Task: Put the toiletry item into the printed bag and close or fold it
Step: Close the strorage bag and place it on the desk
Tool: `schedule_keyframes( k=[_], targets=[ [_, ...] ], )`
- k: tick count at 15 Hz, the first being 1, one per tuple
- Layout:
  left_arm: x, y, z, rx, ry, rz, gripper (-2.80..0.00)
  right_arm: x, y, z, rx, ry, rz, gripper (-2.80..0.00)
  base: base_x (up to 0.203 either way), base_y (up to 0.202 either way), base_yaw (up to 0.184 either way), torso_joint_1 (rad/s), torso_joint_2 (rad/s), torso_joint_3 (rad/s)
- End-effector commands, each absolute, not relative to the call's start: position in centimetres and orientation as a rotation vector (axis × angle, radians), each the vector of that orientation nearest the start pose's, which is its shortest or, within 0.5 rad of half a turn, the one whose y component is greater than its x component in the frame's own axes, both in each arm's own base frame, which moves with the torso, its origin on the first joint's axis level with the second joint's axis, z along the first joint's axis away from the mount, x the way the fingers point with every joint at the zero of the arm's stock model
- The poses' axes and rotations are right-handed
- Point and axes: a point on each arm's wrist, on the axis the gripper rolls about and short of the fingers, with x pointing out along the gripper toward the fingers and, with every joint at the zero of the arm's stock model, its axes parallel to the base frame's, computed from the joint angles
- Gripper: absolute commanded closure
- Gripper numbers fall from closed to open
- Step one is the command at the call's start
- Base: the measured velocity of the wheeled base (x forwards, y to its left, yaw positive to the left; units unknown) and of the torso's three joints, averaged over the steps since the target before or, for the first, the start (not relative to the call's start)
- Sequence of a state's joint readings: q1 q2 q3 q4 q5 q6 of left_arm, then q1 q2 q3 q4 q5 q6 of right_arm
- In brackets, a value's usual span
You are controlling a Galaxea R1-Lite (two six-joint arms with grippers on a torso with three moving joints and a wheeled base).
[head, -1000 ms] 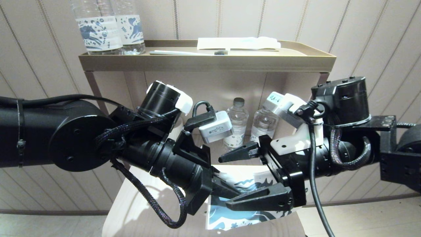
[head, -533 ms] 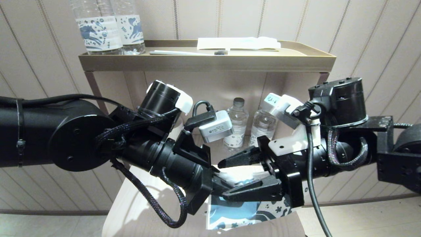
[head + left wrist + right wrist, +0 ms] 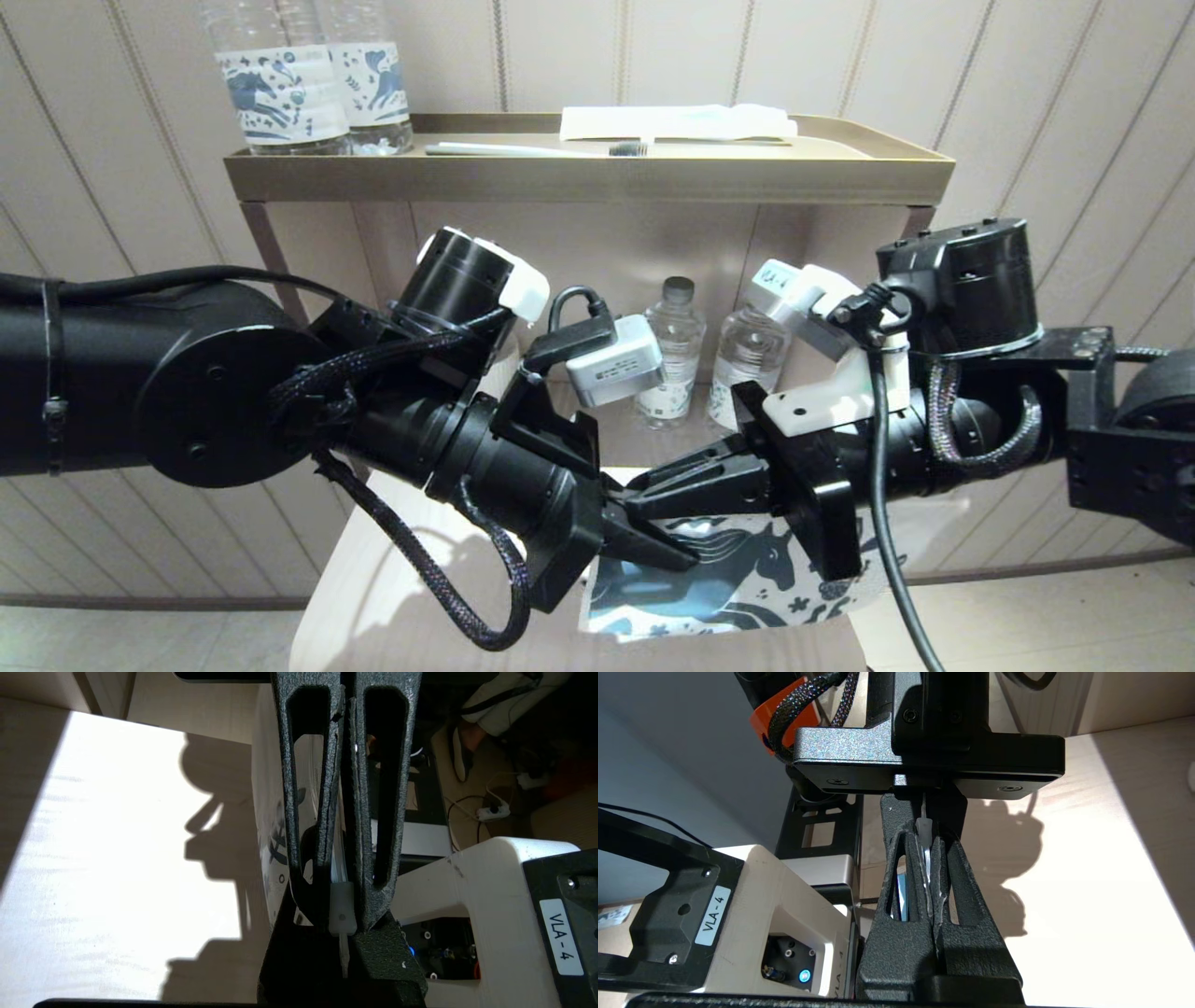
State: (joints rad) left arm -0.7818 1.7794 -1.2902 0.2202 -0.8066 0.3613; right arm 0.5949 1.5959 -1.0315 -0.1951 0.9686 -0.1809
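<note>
Your right gripper, whose fingers stood wide apart a second ago, has now clenched on the top edge of the printed bag, meeting your left gripper, which stays clamped on that edge just beside it. The bag hangs below both. I cannot see the comb, so confirm it is inside before folding.
</note>
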Motion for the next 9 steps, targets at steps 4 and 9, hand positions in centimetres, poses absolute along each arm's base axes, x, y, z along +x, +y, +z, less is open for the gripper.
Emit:
schedule_keyframes(
  k=[4,9],
  targets=[
    [21.84,-24.06,21.49,0.260,0.503,-1.645,0.00,22.19,17.27,23.59,-0.067,0.260,1.580,0.00,0.000,0.000,0.000,0.000,0.00,0.000],
    [21.91,-23.96,21.55,0.262,0.500,-1.640,0.00,22.05,17.07,23.33,-0.073,0.261,1.576,0.00,0.000,0.000,0.000,0.000,0.00,0.000]
  ],
)
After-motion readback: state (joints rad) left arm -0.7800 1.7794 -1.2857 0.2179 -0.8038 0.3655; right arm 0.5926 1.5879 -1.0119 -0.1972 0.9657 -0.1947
